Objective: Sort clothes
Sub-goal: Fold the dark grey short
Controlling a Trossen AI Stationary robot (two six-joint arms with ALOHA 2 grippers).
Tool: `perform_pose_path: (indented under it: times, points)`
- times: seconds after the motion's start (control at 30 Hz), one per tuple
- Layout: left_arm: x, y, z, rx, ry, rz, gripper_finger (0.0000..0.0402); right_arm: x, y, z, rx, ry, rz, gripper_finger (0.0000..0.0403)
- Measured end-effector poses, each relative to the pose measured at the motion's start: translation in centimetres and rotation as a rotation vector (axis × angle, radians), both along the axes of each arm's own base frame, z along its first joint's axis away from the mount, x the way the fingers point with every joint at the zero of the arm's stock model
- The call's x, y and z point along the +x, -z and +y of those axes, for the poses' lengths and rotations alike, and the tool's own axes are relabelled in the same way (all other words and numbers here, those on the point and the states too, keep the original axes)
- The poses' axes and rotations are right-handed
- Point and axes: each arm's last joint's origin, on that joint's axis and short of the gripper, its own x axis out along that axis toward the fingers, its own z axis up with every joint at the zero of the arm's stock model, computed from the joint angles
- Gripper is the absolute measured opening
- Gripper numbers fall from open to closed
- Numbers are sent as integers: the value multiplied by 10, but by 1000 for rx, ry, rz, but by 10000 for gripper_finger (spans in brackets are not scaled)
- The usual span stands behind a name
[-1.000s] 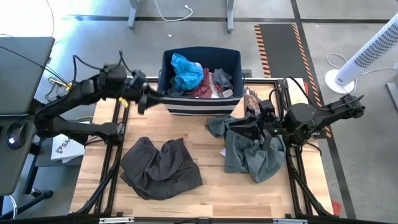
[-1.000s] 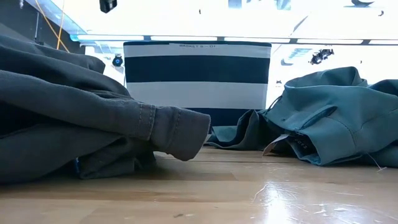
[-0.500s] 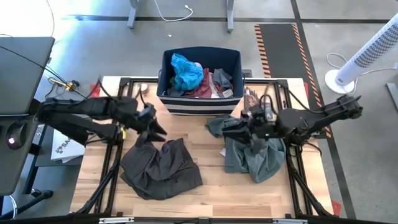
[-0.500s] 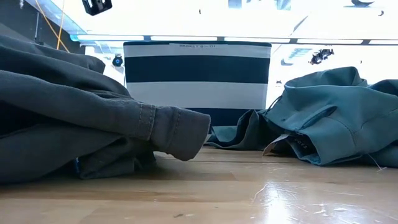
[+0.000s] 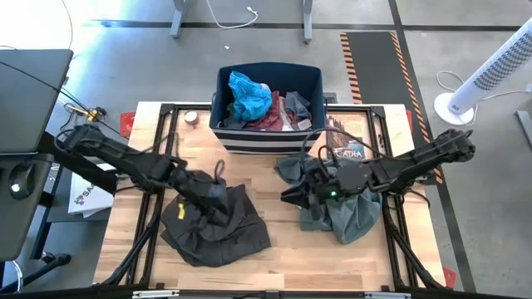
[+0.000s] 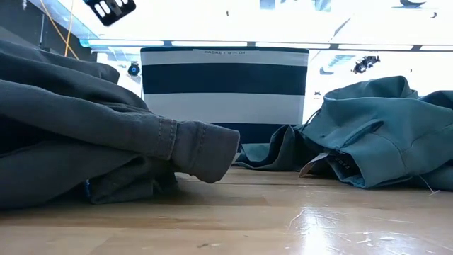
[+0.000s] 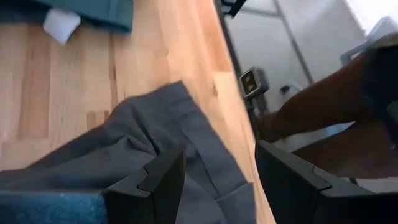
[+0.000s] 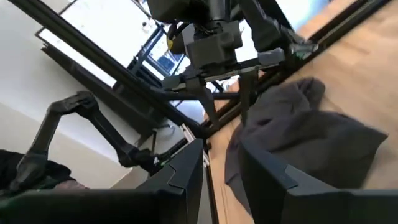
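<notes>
On the tabletop [image 5: 283, 241] your left claw [image 5: 218, 199] hung with fingers apart over the crumpled grey-brown trousers [image 5: 220, 228]. They looked floppy and heavyish, so pinch a raised fold. Right claw [image 5: 291, 198], slightly parted, was empty beside the grey-green shirt [image 5: 345, 212].

Wooden table [image 5: 283, 249] carries striped bin [image 5: 266, 137] at its far edge; dark grey-brown trousers [image 5: 220, 228] lie crumpled left of centre, grey-green shirt [image 5: 345, 216] heaped at right, well apart.
</notes>
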Motion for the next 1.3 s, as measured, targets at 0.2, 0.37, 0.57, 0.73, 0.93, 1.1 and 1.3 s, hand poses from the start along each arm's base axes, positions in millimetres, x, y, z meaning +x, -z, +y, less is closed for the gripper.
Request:
perform_pose_path:
  times: [0.2,0.37,0.57,0.73,0.93,1.1,1.3]
  points:
    - [20,28,-8,49,13,101,188,10,14,6,52,-43,64,99]
    - [31,40,-14,73,48,93,188,15,21,9,78,-88,95,99]
    - [42,49,-37,115,174,-19,188,14,22,11,113,-170,113,99]
    - [51,67,-59,81,193,-10,188,11,24,17,87,-259,134,99]
    - [62,79,-87,148,139,6,188,7,27,24,-20,-316,139,99]
    - [64,95,-99,249,132,136,188,5,29,25,-34,-338,157,99]
    - [60,119,-105,278,110,279,188,6,28,25,-1,-322,162,99]
